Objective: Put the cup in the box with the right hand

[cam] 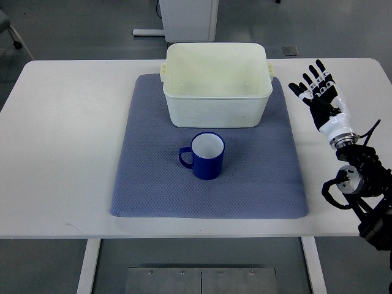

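From the top view, my right hand (320, 92) hovers with fingers spread, holding nothing. The blue enamel mug (207, 156) stands upright on the grey-blue textured mat (147, 184), well left of my fingers, handle pointing left, just before the cream plastic box (217, 113).

Right robot hand (320, 98) hovers raised, fingers (309, 80) spread, empty.

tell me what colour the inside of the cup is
White inside, dark blue outside; the cup shows clearly in the top view.
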{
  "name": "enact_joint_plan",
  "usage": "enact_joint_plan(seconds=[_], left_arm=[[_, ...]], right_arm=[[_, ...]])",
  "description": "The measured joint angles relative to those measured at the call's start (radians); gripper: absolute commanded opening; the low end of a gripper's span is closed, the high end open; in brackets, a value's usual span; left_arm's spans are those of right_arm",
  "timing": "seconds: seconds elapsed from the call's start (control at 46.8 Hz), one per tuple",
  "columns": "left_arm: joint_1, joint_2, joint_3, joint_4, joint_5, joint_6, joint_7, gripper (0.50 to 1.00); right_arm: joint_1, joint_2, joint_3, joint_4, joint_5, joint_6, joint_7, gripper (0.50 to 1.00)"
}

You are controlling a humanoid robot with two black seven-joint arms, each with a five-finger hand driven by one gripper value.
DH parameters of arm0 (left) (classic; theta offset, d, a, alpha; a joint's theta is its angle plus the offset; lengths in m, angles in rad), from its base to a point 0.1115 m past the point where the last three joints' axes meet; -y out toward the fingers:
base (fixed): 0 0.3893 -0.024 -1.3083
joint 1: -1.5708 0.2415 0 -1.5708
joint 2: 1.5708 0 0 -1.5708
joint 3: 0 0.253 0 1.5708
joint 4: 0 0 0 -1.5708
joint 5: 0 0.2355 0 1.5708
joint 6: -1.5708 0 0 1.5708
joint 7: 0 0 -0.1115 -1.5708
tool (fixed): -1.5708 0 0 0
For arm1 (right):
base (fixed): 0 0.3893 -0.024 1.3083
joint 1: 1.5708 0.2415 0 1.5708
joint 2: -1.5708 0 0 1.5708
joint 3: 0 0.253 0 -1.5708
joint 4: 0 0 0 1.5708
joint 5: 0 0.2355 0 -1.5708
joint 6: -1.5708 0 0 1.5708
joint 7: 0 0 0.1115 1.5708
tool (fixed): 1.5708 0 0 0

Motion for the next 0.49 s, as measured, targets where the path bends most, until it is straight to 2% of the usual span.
enact_joint_plan(seconds=[0.492], left_arm=[[0.000,0.000,0.001,0.000,0.000,0.000,0.000,1.000]], right_arm=[[0.002,-0.023,-0.015,-0.002,0.000,0.001,-0.004,1.000]])
